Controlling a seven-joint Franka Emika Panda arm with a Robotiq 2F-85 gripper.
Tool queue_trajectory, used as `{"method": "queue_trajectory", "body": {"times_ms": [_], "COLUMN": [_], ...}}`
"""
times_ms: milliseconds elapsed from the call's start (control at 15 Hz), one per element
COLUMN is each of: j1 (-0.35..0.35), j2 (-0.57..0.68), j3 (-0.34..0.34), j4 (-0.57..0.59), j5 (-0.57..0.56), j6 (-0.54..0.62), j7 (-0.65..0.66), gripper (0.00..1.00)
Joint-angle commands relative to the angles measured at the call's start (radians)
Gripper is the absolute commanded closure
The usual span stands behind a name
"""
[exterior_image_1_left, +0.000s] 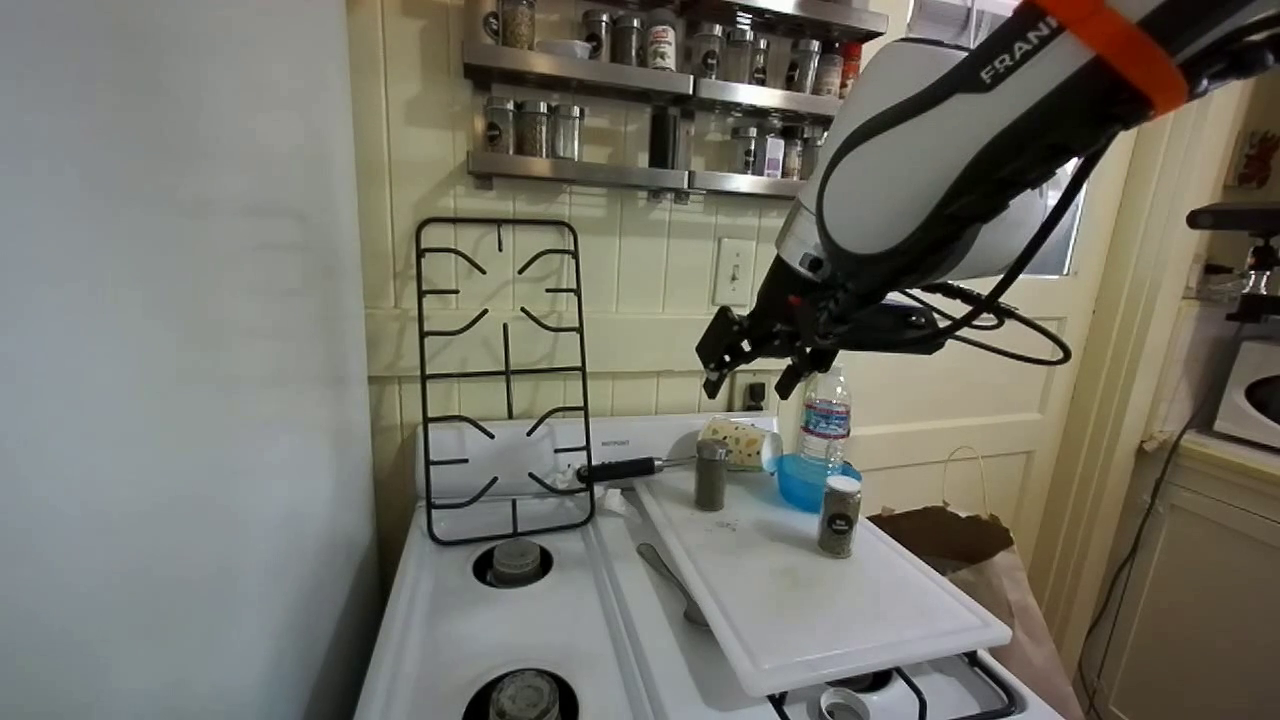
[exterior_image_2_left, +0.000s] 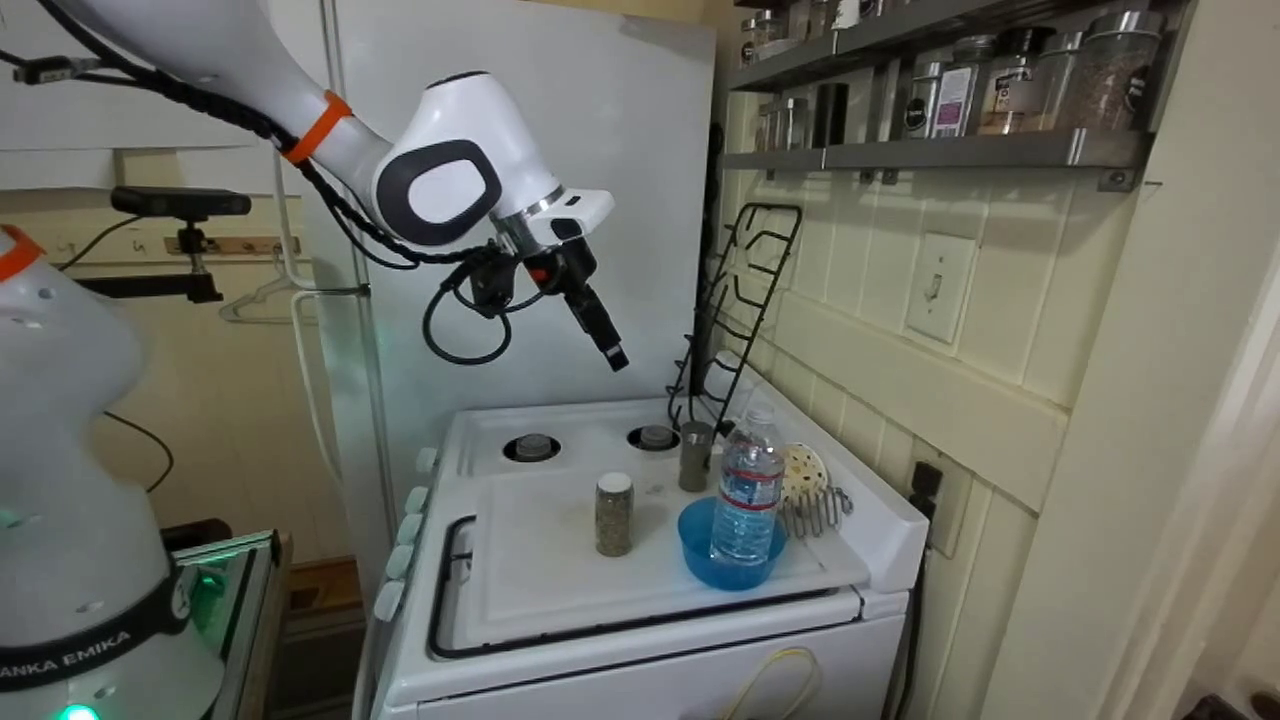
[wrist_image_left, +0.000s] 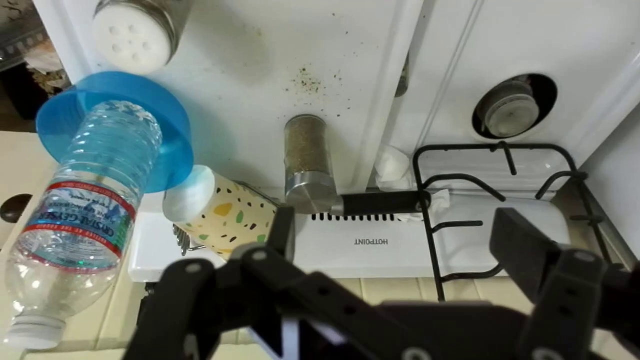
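Observation:
My gripper is open and empty in the air above the back of the stove; it also shows in an exterior view and the wrist view. Nearest below are a metal-lidded spice jar, upright on a white board, and a speckled cup lying on its side. The jar also shows in the wrist view. A white-lidded spice jar stands farther forward on the board. A clear water bottle stands in a blue bowl beside the cup.
A black burner grate leans upright against the wall at the stove's back. A black-handled utensil lies beside it. A spoon lies along the board's edge. Shelves with spice jars hang above. A paper bag stands beside the stove.

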Motion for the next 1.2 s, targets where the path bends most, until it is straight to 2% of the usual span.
{"method": "queue_trajectory", "body": {"times_ms": [0, 267, 333, 400, 533, 800, 933, 1067, 1133], "j1": [0.02, 0.019, 0.008, -0.033, -0.017, -0.053, -0.111, -0.209, -0.279], "j2": [0.001, 0.0, 0.002, -0.006, -0.006, 0.0, 0.001, -0.021, -0.035], "j3": [-0.025, -0.023, 0.0, 0.042, 0.062, 0.188, 0.276, 0.38, 0.444], "j4": [0.001, 0.001, -0.002, -0.008, -0.02, -0.057, -0.079, -0.115, -0.131], "j5": [-0.02, -0.021, -0.032, -0.078, -0.073, -0.084, -0.087, -0.116, -0.145], "j6": [-0.002, -0.002, 0.011, 0.025, 0.06, 0.123, 0.151, 0.178, 0.188], "j7": [0.012, 0.014, 0.051, 0.108, 0.161, 0.37, 0.483, 0.613, 0.682], "gripper": [0.0, 0.0, 0.0, 0.0, 0.0, 0.0, 0.0, 0.0, 0.0]}}
